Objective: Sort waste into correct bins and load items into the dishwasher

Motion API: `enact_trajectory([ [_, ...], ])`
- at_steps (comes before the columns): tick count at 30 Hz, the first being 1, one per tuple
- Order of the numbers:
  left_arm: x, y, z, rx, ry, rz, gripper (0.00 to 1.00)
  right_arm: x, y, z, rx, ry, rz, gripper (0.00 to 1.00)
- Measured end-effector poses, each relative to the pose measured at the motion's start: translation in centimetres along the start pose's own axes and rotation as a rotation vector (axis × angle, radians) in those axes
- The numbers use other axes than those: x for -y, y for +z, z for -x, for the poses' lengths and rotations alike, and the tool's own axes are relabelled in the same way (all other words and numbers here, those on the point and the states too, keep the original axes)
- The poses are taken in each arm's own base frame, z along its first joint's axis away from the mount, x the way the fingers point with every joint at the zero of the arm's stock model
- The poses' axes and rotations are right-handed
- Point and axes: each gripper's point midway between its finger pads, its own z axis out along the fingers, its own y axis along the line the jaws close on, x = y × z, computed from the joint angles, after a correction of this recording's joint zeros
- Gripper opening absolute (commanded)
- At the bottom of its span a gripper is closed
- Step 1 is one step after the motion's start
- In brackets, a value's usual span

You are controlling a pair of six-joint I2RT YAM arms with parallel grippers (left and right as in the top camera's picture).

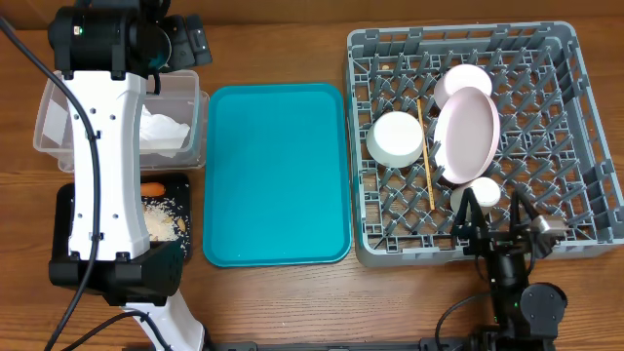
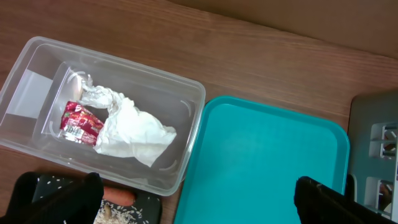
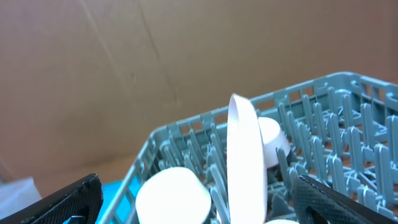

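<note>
Yeah, left fingers [image 2: 56,198] and right fingers [image 3: 341,202] gape wide, empty; plate [image 1: 470,136] looks slick and breakable, I'd pinch the rim.

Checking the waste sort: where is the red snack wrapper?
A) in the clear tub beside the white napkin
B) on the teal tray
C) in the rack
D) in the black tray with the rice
A: left wrist view shows the red wrapper inside the clear tub, beside the napkin.
</note>
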Motion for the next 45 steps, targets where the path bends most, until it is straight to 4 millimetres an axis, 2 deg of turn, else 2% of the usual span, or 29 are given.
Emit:
enact_trajectory([
  [7, 0.0, 0.0, 0.0, 0.0, 0.0, 0.0, 1.0, 0.7, 0.0, -2.9, -0.098, -0.058, -0.014, 1.0],
  [42, 0.0, 0.0, 0.0, 0.0, 0.001, -0.001, 1.0, 0.7, 0.0, -2.8, -0.096, -0.082, -0.009, 1.0],
  [45, -0.1, -1.0, 0.1, 0.019, -0.003, -0.006, 1.0, 0.7, 0.0, -2.9, -0.096, -0.081, -0.008, 1.0],
])
